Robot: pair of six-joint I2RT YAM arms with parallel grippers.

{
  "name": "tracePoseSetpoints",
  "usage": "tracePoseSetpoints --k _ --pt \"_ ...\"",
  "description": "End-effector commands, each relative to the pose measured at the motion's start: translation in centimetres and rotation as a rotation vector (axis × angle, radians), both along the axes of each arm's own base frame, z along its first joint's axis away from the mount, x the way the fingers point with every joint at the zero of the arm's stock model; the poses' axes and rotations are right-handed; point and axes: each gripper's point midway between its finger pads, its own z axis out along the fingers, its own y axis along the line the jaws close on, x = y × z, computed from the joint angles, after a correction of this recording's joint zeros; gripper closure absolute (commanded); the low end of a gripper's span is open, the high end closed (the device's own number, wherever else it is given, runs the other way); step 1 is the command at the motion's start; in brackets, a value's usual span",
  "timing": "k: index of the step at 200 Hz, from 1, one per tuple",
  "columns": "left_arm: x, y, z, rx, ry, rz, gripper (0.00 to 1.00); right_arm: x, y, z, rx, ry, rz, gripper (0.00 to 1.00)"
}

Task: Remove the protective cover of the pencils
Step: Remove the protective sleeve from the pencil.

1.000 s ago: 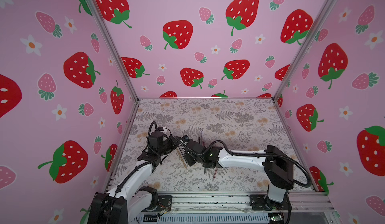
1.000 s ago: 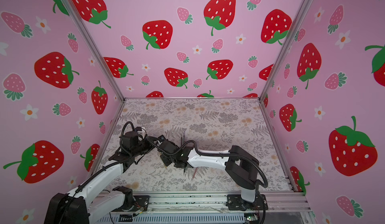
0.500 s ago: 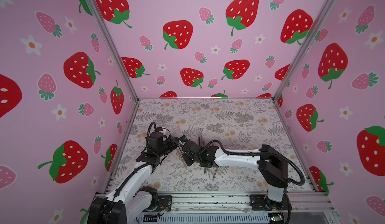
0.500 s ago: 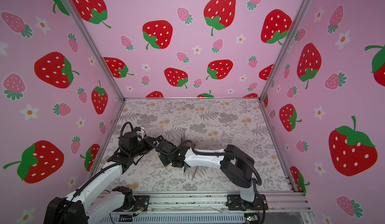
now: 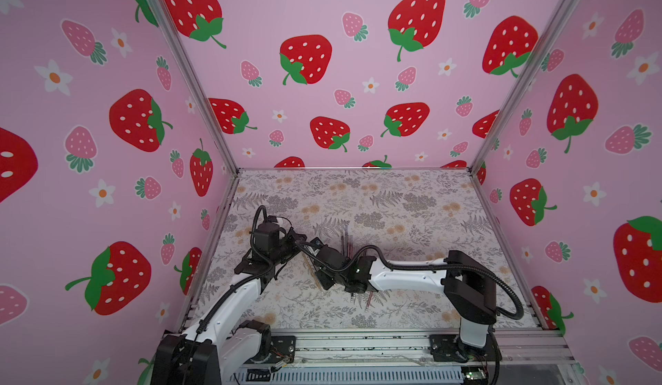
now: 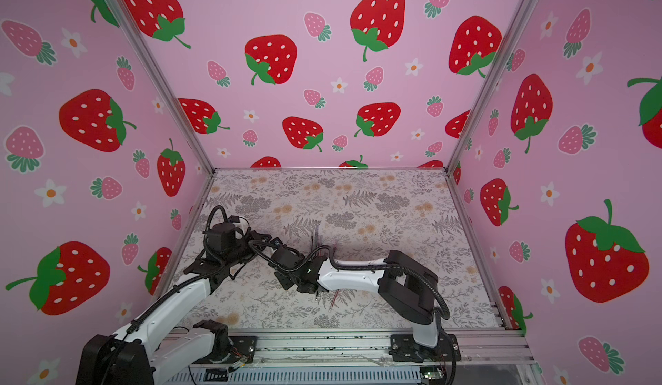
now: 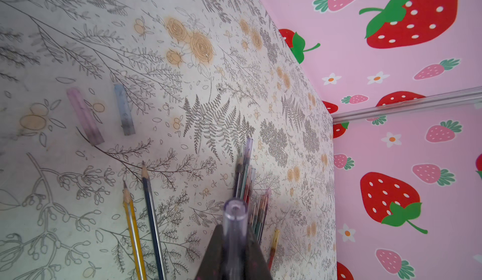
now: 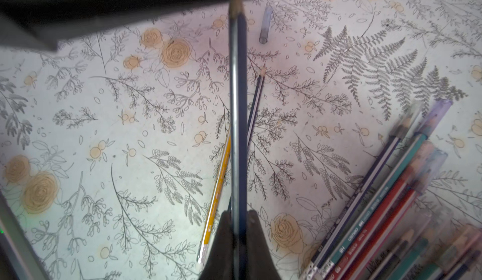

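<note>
In the left wrist view my left gripper (image 7: 234, 226) is shut on a clear purple protective cover (image 7: 234, 212) that sticks out past its fingers. My right gripper (image 8: 238, 212) is shut on a dark blue pencil (image 8: 238, 109); its sharpened tip is bare and reaches to the left gripper's dark body. In both top views the two grippers (image 5: 300, 244) (image 5: 314, 248) meet left of the table's middle. More pencils (image 8: 378, 200), several with clear covers on their tips, lie in a bunch under the right forearm. A yellow pencil (image 7: 134, 234) and a blue pencil (image 7: 154, 224) lie bare on the mat.
Two loose covers, one pink (image 7: 84, 115) and one blue-grey (image 7: 124, 109), lie on the floral mat (image 5: 412, 204) beyond the bare pencils. Strawberry-print walls (image 5: 107, 186) close in three sides. A metal rail (image 5: 358, 343) runs along the front edge.
My right arm has hardly moved, keeping its gripper beside the left gripper. The left arm has hardly moved.
</note>
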Motion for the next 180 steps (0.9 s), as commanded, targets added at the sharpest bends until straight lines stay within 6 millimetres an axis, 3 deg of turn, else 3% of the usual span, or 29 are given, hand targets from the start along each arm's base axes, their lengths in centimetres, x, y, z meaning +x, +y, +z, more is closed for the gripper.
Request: tracePoseSetpoints --k 1,59,116,120,137,180 --pt "1.5 0.5 2.2 0.010 -0.054 0.021 1.00 -0.7 -0.3 1.1 0.030 -0.012 0.006 1.00" --pt "3.3 1.8 2.1 0.031 -0.035 0.061 1.00 -0.4 -1.4 0.3 0.008 -0.019 -0.029 1.00" --pt "5.1 2.2 -0.7 0.081 0.062 0.074 1.00 0.7 -2.3 -2.1 -0.073 0.033 -0.120 1.00" --pt "5.2 2.1 -0.8 0.083 0.064 0.069 1.00 2.1 -2.9 -2.3 -0.080 0.042 -0.158 1.00" --pt "5.9 1.9 -1.5 0.097 0.094 0.049 1.00 2.9 -3.3 -3.2 -0.106 0.076 -0.189 1.00" --pt "7.6 0.8 -3.3 0.126 0.173 -0.014 1.00 3.5 -2.8 -4.6 -0.128 0.143 -0.210 1.00"
